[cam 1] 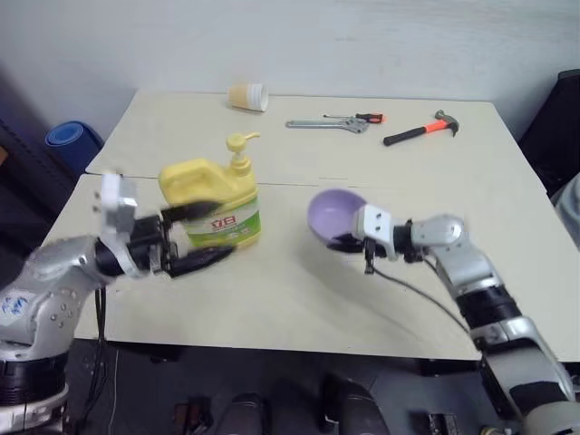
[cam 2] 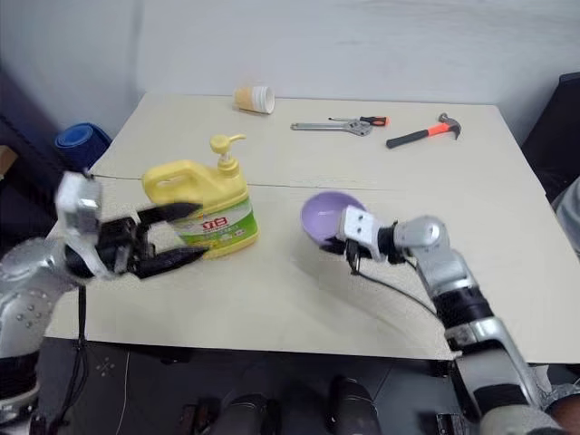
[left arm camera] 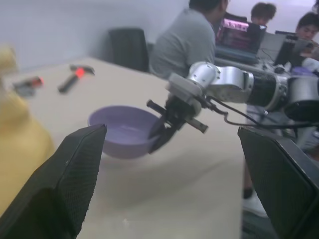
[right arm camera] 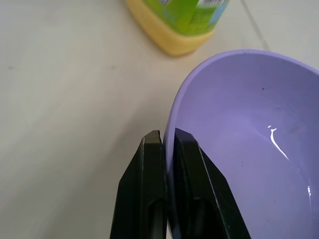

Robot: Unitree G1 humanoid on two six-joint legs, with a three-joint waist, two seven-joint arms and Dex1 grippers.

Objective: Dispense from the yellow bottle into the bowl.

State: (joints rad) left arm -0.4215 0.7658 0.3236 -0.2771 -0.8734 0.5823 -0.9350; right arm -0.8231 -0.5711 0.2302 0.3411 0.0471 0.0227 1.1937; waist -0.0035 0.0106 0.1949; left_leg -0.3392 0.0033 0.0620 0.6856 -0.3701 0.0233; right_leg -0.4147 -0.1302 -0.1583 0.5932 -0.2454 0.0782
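Above table [cam 1: 299,299], right gripper [right arm camera: 167,137] pinches bowl [cam 1: 332,213] rim; yellow bottle [cam 1: 214,199] beside.

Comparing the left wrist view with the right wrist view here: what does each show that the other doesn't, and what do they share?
Left wrist view alone: the right gripper from outside, shut on the rim of the small round lavender plastic bowl, the left gripper's wide-apart black fingers, an orange-handled hammer, and seated people behind the table.

Right wrist view alone: the rim pinched between the right gripper's two fingers, close up, and the green label on the bottle.

Shared: the bowl, the large squat yellow plastic bottle and the beige tabletop.
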